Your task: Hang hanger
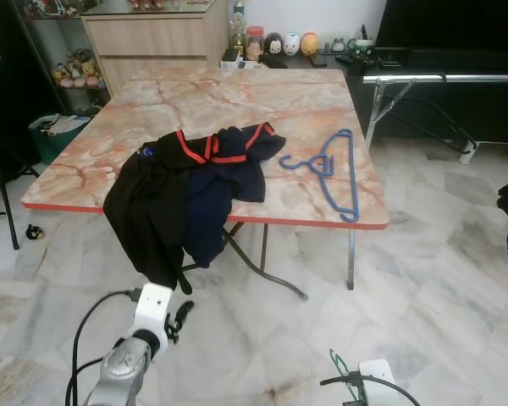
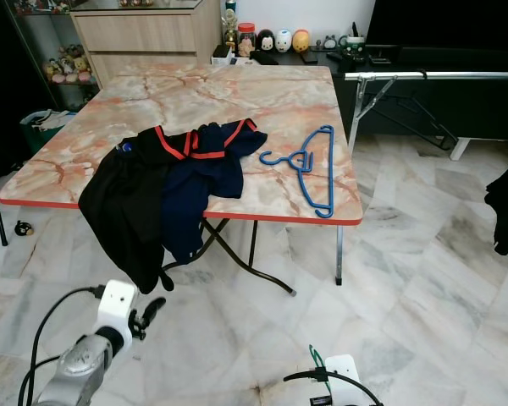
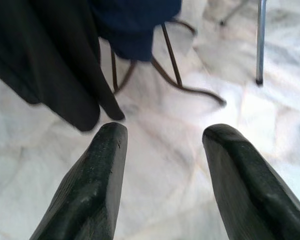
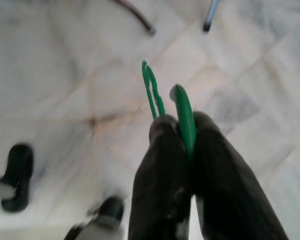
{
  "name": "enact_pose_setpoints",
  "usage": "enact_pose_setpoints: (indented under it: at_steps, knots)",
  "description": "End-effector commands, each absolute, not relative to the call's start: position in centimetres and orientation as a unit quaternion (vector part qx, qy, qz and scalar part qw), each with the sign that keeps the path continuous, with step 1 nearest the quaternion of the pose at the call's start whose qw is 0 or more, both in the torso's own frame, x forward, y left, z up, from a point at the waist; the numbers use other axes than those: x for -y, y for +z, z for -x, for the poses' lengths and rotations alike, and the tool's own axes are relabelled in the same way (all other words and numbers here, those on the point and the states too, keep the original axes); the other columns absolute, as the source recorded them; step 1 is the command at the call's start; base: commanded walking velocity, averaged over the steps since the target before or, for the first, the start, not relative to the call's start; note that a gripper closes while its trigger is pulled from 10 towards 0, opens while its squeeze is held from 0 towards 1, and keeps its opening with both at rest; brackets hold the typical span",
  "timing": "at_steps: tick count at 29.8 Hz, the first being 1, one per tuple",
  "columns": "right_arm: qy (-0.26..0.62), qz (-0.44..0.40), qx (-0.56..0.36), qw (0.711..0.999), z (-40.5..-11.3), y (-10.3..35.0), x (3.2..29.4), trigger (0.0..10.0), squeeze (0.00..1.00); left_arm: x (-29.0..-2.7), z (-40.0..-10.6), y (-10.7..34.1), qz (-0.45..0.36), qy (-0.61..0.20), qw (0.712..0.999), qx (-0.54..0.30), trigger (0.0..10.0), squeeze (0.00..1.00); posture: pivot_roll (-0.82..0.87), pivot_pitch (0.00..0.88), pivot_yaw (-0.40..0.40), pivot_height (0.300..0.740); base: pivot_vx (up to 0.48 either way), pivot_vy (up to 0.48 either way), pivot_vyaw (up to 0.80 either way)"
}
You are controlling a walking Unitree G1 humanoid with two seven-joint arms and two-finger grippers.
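- The right gripper (image 4: 182, 135) hangs low over the marble floor (image 1: 440, 279), on the near side of the table (image 2: 186, 93), its two black fingers pressed tight on a green hanger (image 4: 182, 112); the thin green hook ends stick out past the fingertips.
- The left gripper (image 3: 162, 145) is also low, short of the table's near edge, its fingers spread with nothing between them; it looks toward the table's crossed legs and the hanging cloth.
- On the table a blue hanger (image 1: 332, 169) lies flat toward the right side, just beside a heap of dark clothes (image 1: 186, 186) with red trim that spills over the near edge.
- To the right of the table and beyond it stands a metal rail (image 1: 440, 78) on angled legs, which may be where hangers go; I cannot be sure.
- Judged step: the green hanger is already picked up and is being carried, not yet hung.
- The next move likely calls for turning toward the rail, raising the right arm to its height and setting the hook over the bar before letting go.
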State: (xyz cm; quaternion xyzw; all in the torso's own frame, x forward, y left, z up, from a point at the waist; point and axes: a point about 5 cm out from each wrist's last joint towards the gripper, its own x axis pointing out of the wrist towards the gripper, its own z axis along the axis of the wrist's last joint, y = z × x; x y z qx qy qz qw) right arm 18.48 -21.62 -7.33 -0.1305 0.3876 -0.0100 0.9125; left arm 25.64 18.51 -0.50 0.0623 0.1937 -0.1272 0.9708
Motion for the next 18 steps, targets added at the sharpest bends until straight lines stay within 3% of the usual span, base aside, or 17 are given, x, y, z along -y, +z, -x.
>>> enact_pose_setpoints:
  at_steps: [1, 5, 10, 13, 18]
  knots:
    - [-0.033, 0.139, -0.328, 0.934, -22.0, -4.6, 24.0, 10.0, 0.00, -18.7, -25.5, -0.8, -0.061, -0.133, 0.969, -0.201, 10.0, 0.00, 0.08, 0.000, 0.019, 0.740, 0.000, 0.000, 0.00]
    - [-0.036, 0.121, -0.324, 0.938, -22.2, -4.5, 24.0, 10.0, 0.00, -19.2, -25.1, -2.0, -0.067, -0.117, 0.960, -0.245, 10.0, 0.00, 0.09, 0.000, 0.020, 0.740, 0.000, 0.000, 0.00]
    - [0.022, 0.189, -0.336, 0.922, -22.6, -4.3, 23.9, 10.0, 0.00, -19.8, -23.3, -4.2, -0.102, -0.110, 0.935, -0.322, 10.0, 0.00, 0.08, 0.000, 0.022, 0.740, 0.000, 0.000, 0.00]
    - [0.042, 0.186, -0.342, 0.920, -22.7, -4.3, 23.7, 10.0, 0.00, -19.8, -23.2, -4.3, -0.089, -0.110, 0.936, -0.322, 10.0, 0.00, 0.08, 0.000, 0.021, 0.740, 0.000, 0.000, 0.00]
    - [0.162, 0.147, -0.367, 0.904, -22.7, -4.5, 22.3, 10.0, 0.00, -19.4, -24.1, -3.5, -0.105, -0.133, 0.942, -0.291, 10.0, 0.00, 0.08, 0.010, 0.019, 0.740, 0.000, 0.000, 0.00]
